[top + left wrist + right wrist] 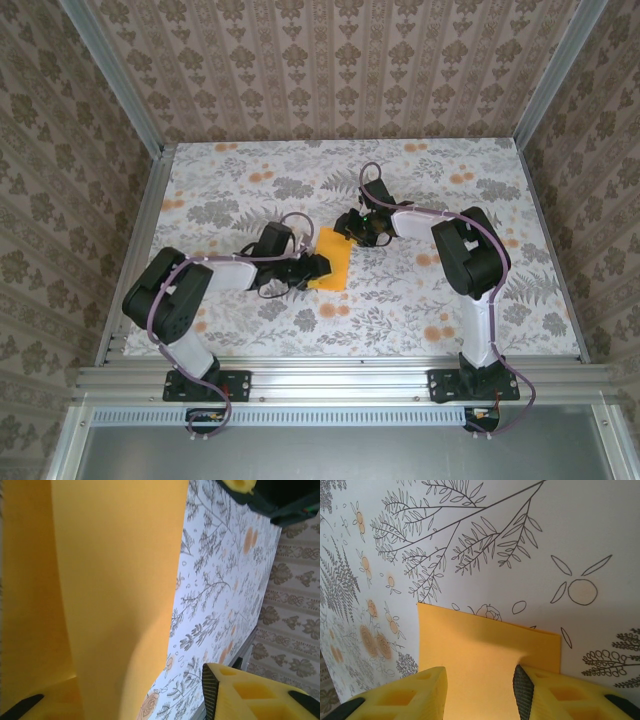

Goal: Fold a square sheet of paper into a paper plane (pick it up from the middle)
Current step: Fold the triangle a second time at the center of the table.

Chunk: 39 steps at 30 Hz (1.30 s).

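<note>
A thin orange-yellow sheet of paper (332,255), creased into an upright rectangle, lies near the middle of the flower-printed tablecloth (420,290), between the two arms. The left pincer (313,266) sits at the sheet's lower left edge, and the right pincer (362,228) at its upper right corner.

From the left wrist, the orange-yellow sheet of paper (110,580) rises as a bowed flap between the left pincer (117,695) and the tablecloth (220,580). Its jaws stand well apart, with the paper running in between them (whether either pad touches it I cannot tell).

From the right wrist, the sheet (485,650) lies flat on the cloth (495,540), with two corners and its straight far edge showing. The right pincer (480,685) straddles it, and the yellow fingers (420,690) are parted with paper visible in the gap.
</note>
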Each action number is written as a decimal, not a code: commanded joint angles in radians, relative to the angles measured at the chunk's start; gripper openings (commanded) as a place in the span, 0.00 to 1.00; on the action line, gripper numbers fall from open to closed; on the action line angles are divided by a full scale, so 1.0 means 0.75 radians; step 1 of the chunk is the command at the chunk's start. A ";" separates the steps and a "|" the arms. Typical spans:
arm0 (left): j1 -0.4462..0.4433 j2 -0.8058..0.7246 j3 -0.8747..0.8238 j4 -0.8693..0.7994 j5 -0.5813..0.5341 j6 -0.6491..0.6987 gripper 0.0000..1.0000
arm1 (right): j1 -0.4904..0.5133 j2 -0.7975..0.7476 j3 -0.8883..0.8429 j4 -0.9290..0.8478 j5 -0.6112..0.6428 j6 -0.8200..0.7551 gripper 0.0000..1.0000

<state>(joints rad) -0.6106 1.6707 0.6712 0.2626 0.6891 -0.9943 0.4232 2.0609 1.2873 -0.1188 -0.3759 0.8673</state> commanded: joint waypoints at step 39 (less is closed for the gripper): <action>0.025 -0.119 0.104 -0.196 -0.146 0.064 0.46 | -0.008 -0.010 -0.064 -0.138 -0.129 -0.156 0.31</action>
<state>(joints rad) -0.5949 1.6157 0.7208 0.0650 0.5304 -0.9501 0.4156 2.0285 1.2312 -0.1677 -0.4870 0.7620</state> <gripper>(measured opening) 0.441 0.306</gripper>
